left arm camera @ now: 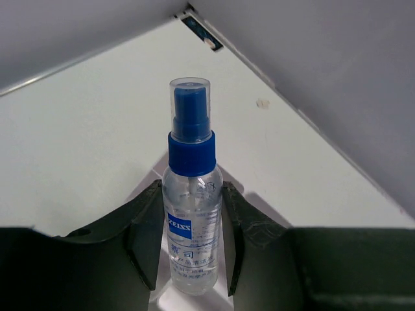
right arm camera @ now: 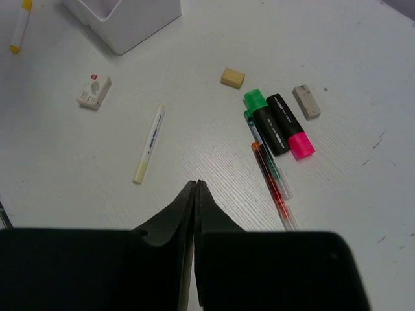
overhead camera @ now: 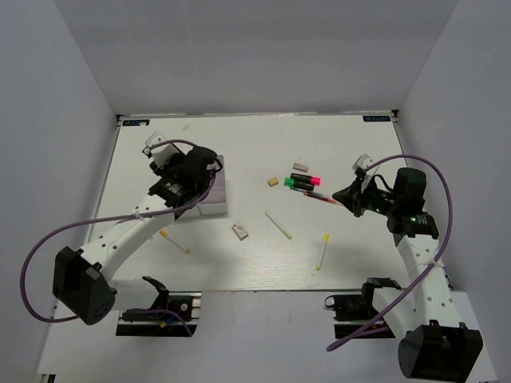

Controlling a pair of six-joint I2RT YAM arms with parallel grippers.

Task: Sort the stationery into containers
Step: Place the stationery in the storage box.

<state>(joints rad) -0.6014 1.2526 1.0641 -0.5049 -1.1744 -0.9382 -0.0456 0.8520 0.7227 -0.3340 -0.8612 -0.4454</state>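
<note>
My left gripper (overhead camera: 206, 171) is shut on a clear spray bottle with a blue cap (left arm camera: 192, 188) and holds it upright over the pale tray container (overhead camera: 217, 201). Scattered stationery lies on the table: a green-ended highlighter (right arm camera: 264, 118), a pink-ended highlighter (right arm camera: 290, 126), a thin red pen (right arm camera: 271, 184), a beige eraser (right arm camera: 233, 78), a grey eraser (right arm camera: 306, 102), a wrapped white eraser (right arm camera: 94, 91) and white/yellow pens (right arm camera: 149, 144) (overhead camera: 322, 250) (overhead camera: 174, 241). My right gripper (right arm camera: 196, 185) is shut and empty, hovering just short of the red pen.
A corner of the tray (right arm camera: 130, 26) shows at the top of the right wrist view. White enclosure walls (overhead camera: 263, 56) surround the table on three sides. A clear green-inked pen (right arm camera: 259, 139) lies against the red pen.
</note>
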